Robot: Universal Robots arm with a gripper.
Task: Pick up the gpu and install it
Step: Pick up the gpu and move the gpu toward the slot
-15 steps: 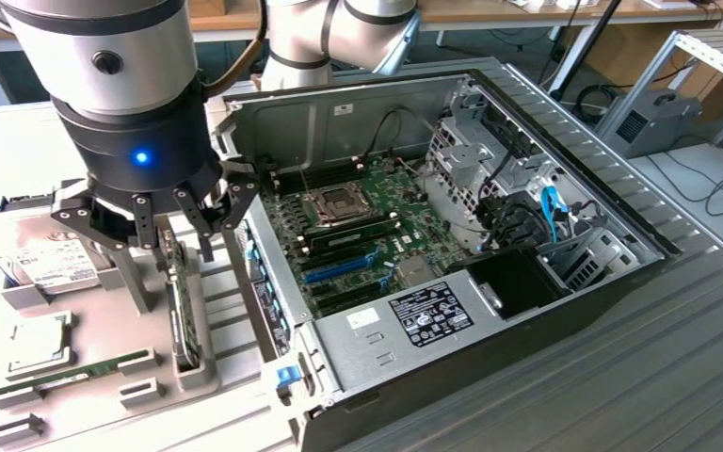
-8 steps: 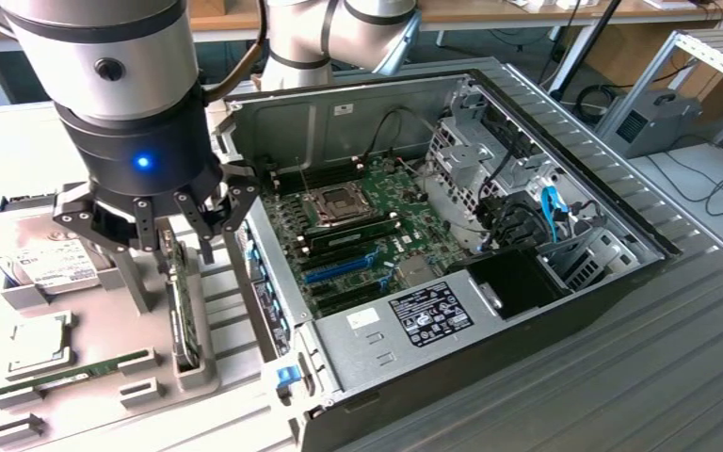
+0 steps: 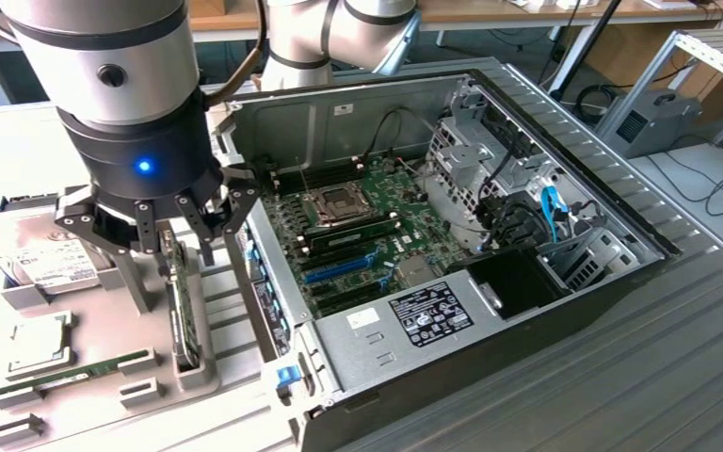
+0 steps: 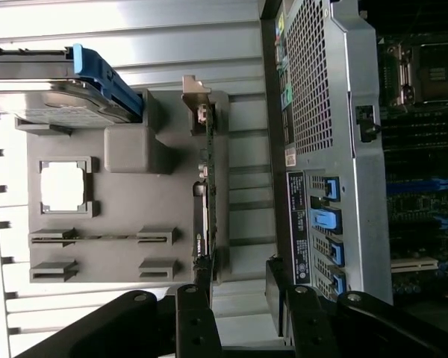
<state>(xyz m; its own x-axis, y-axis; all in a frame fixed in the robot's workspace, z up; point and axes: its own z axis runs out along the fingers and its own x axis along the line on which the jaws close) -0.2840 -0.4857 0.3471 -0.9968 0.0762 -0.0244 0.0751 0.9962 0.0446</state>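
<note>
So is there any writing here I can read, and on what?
No text is legible.
Black label on the power supply: print too small.
White label on the hard drive: too small.
Strip label on the computer case's rear: blurred.
Green mark on the gpu: unreadable.

We see the gpu as a dark, matt board with a silvery metal bracket. It stands in a holder of dull grey plastic. The gripper looks matt black, and the arm above it has a smooth, satin silver shell. The computer case is bare sheet metal, partly perforated, with glossy blue plastic tabs. The hard drive is silvery metal under a white paper label. The table is ribbed grey metal.
</note>
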